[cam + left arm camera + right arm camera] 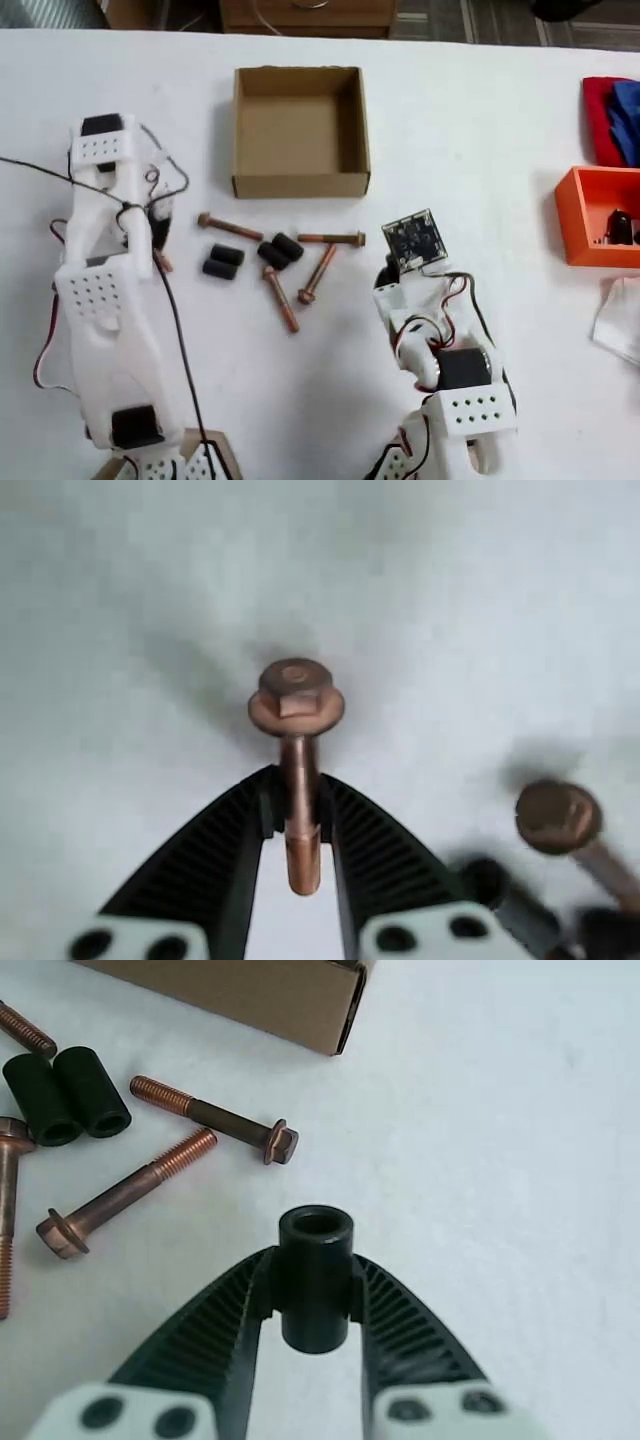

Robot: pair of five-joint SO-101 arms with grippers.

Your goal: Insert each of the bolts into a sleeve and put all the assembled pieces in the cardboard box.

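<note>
Clamps copper bolt (296, 702) in left hand (297, 800), black sleeve (316, 1235) in right hand (312, 1280). Leaves loose bolts (318, 272) and loose sleeves (222, 262) on surface (500, 150) near cardboard box (300, 185).

On the tabletop (480, 120), the box (300, 130) sits at 12 o'clock from the loose bolts (320, 272) and sleeves (280, 250). At their 9 o'clock, the left pincer (298, 800) holds a bolt (296, 705). At 3 o'clock, the right pincer (313, 1280) holds a sleeve (315, 1260), with a bin (580, 215) beyond it.

right end effector (314, 1305) | clamps black sleeve (314, 1275) | bolts (215, 1120) nearby
</note>
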